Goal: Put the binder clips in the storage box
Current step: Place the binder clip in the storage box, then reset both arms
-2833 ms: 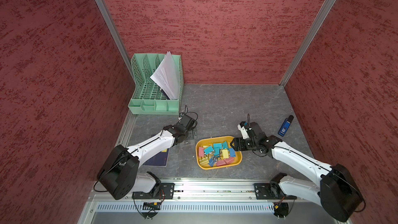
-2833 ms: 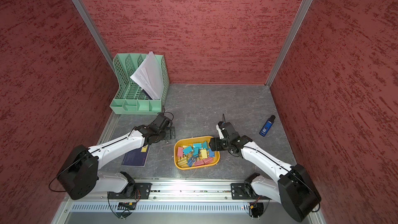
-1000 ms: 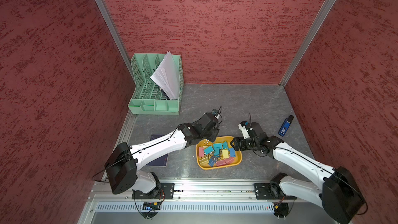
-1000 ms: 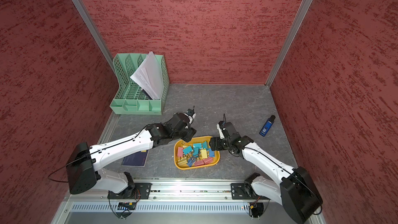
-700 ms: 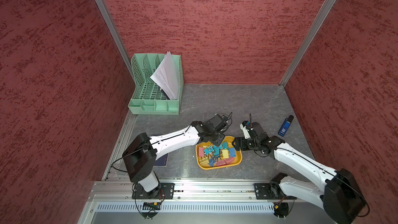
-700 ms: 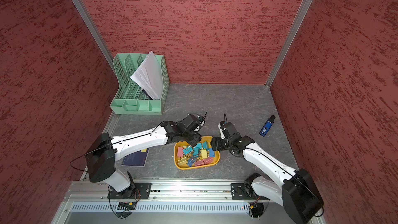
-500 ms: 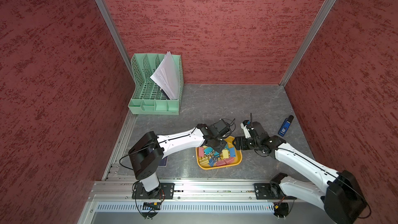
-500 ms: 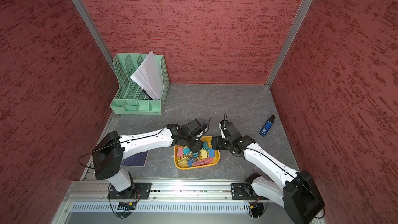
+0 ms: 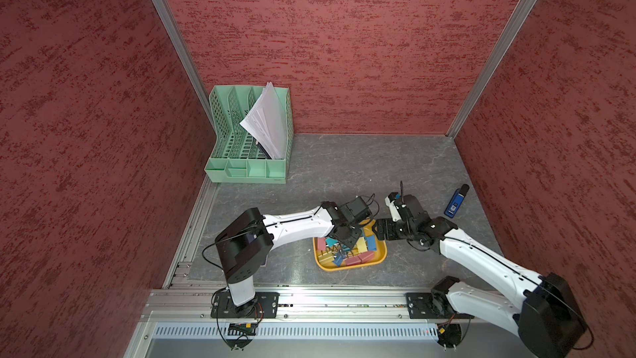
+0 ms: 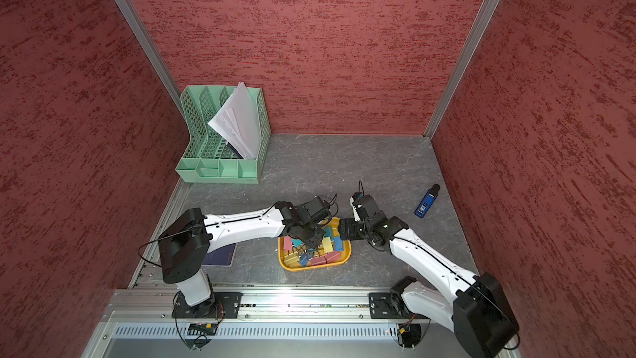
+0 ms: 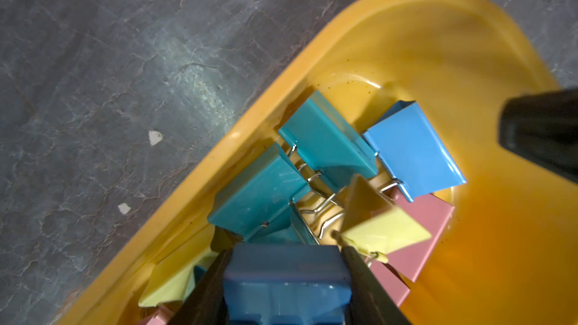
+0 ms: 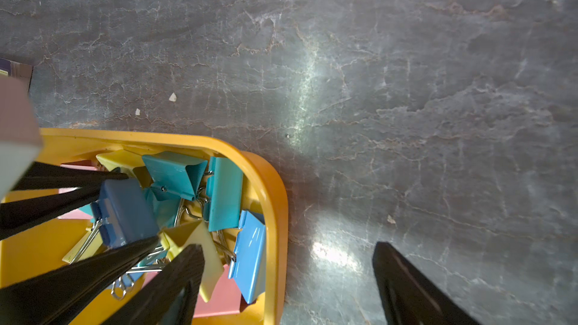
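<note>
1. Reaching farther right than a second ago, left pincer (image 11: 284,250) hangs over the storage box (image 9: 344,267), clamped on a blue clip (image 11: 286,282)
2. Other binder clips (image 12: 223,192) lie heaped inside that box on the bench (image 9: 344,173)
3. Jaws apart, right pincer (image 12: 286,246) straddles the box's rim

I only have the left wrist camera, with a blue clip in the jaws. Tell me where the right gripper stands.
Observer: The right gripper is open and straddles the storage box rim next to your blue clip: one finger over the binder clips inside, one over the table.
Operator: Report what lies past the right arm.
Observer: A blue bottle lies on the table, toward the right wall.
</note>
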Tool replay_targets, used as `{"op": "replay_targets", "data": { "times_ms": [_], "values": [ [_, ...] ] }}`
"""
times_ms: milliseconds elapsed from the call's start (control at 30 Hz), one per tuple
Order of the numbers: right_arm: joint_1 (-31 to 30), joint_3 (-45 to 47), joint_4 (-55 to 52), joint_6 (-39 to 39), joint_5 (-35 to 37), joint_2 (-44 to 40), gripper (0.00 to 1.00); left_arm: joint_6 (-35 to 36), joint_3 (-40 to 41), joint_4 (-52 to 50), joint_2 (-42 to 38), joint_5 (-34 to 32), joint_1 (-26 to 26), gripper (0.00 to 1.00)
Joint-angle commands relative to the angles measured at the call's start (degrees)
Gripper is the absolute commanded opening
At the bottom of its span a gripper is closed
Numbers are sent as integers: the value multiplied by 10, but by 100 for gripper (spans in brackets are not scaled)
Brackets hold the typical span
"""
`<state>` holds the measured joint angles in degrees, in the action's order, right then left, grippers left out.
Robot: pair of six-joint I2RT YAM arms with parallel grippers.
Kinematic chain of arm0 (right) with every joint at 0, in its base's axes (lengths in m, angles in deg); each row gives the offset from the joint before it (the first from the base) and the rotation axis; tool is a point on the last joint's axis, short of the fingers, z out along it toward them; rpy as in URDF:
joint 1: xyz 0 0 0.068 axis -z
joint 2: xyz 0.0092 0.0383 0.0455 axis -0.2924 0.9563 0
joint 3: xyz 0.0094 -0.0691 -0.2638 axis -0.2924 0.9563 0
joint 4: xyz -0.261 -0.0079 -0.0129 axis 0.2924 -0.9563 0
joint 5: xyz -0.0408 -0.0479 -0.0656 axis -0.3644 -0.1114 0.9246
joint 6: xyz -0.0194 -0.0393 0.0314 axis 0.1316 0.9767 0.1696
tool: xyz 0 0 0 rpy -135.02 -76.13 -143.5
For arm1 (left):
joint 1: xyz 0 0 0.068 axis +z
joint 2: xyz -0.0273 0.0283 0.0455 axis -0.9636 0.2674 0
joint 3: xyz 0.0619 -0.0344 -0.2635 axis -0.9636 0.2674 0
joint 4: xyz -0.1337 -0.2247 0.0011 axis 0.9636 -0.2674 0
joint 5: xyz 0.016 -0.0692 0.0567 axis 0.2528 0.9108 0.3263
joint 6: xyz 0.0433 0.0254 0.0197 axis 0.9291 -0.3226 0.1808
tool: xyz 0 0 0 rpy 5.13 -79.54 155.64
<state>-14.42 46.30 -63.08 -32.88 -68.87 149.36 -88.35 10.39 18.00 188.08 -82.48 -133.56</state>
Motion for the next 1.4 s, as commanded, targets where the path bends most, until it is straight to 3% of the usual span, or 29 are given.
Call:
{"op": "replay_targets", "data": {
  "times_ms": [0,233,667,800,933,1067,1200,1367],
  "values": [
    [-4,-13,-4,1,6,-13,90,-6,-8,11,15,-21,11,46],
    [-4,-11,-2,3,4,-11,90,-12,-9,17,-13,-47,2,100],
    [-3,-25,6,13,18,-9,92,-13,-33,3,-127,-61,-17,100],
    [3,-46,0,22,50,-10,93,-4,-1,24,-207,-109,10,100],
    [23,-63,10,22,127,-16,98,7,73,85,-321,-126,98,100],
    [66,-88,36,31,184,-6,98,19,133,138,-409,-131,243,100],
    [133,-108,98,37,223,21,98,44,213,246,-476,-203,371,100],
    [197,-35,310,61,304,32,98,53,305,354,-486,-230,521,100]
  ]
}}
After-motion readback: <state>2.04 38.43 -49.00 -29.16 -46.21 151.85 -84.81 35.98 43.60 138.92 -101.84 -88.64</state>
